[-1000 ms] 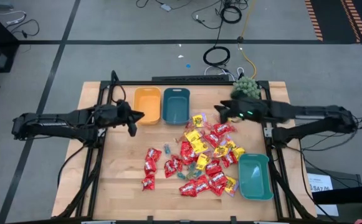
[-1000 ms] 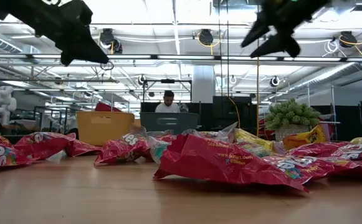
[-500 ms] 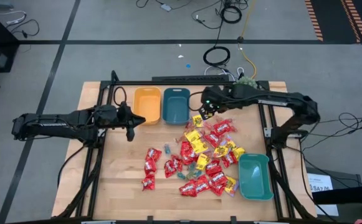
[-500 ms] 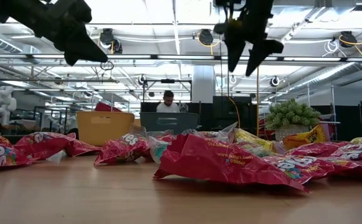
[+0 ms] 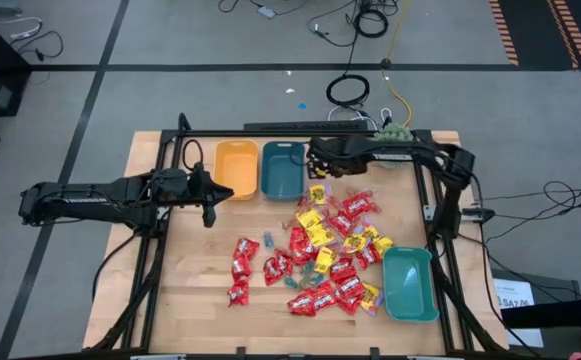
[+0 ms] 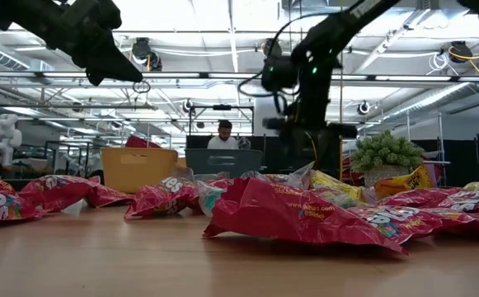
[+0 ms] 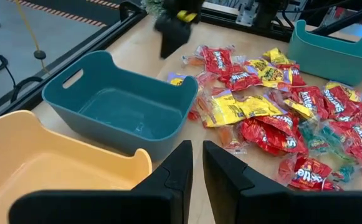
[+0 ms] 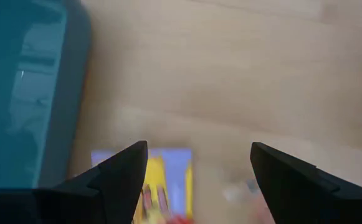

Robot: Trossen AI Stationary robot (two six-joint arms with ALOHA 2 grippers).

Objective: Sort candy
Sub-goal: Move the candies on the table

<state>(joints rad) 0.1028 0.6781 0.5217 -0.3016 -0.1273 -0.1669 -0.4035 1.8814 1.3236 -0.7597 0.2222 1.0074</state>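
Across the middle and right of the bench (image 5: 190,290): the candy (image 5: 320,255), a loose heap of shiny red packets, yellow packets and a few small clear or blue-wrapped pieces, lying flat on the wood, none in a bin.

One yellow packet (image 5: 317,193) lies at the far edge of the heap, just beside the teal bin's near corner.

Right tool (image 5: 317,170): hangs over that far edge of the heap, next to the teal bin, fingers (image 8: 121,171) spread wide with nothing between them; its wrist view looks straight down on a yellow packet and bare wood.

Teal bin (image 5: 282,168): far side of the bench, empty, touching or nearly touching the orange bin (image 5: 236,168) on its left, also empty.

Second teal bin (image 5: 410,283): near right corner of the bench, just right of the heap.

Left tool (image 5: 210,195): raised above the bench left of the orange bin, fingers (image 7: 174,171) drawn narrow, a thin gap between them, holding nothing.

Green spiky plant (image 5: 394,132): far right edge of the bench.

Person (image 6: 223,136): seated in the room beyond the bins, low view only.
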